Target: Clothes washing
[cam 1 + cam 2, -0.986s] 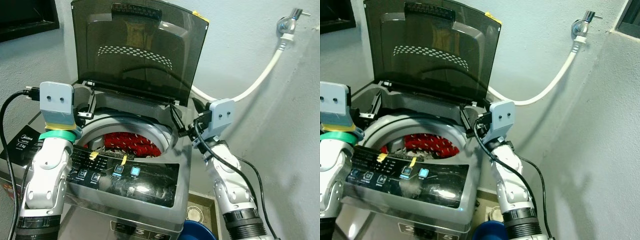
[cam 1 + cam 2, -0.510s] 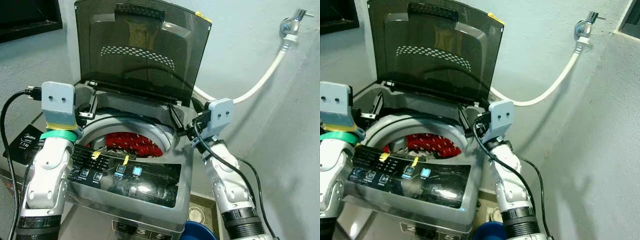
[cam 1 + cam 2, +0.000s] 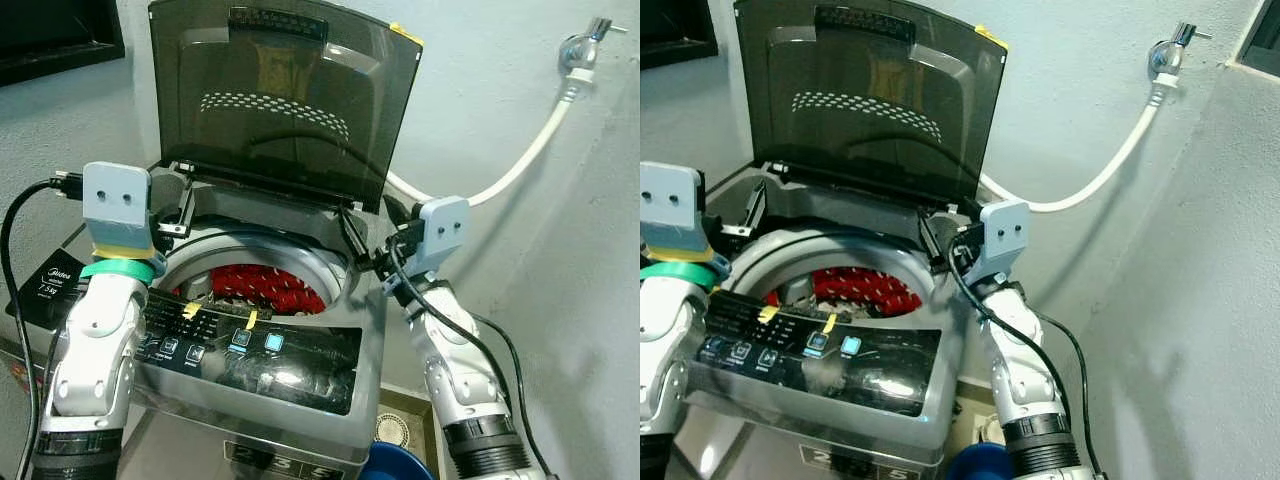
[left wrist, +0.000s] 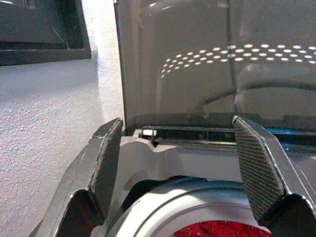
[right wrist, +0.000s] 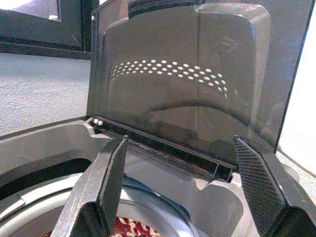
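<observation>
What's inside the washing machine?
Inside the grey top-loading washing machine, under its raised dark lid, lies a red-and-white patterned cloth. The drum's rim and control panel cover whatever lies deeper or beneath it.

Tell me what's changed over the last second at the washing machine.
Nothing visibly changed beyond a slight camera shift. The left tool and right tool stay open and empty beside the drum rim, the lid stays up, and the red cloth lies inside.

A white hose (image 3: 520, 160) is seen hanging from a wall tap (image 3: 580, 45) at the right, a dark-framed window (image 3: 55, 35) at the upper left, and a blue basin (image 3: 400, 465) on the floor.
</observation>
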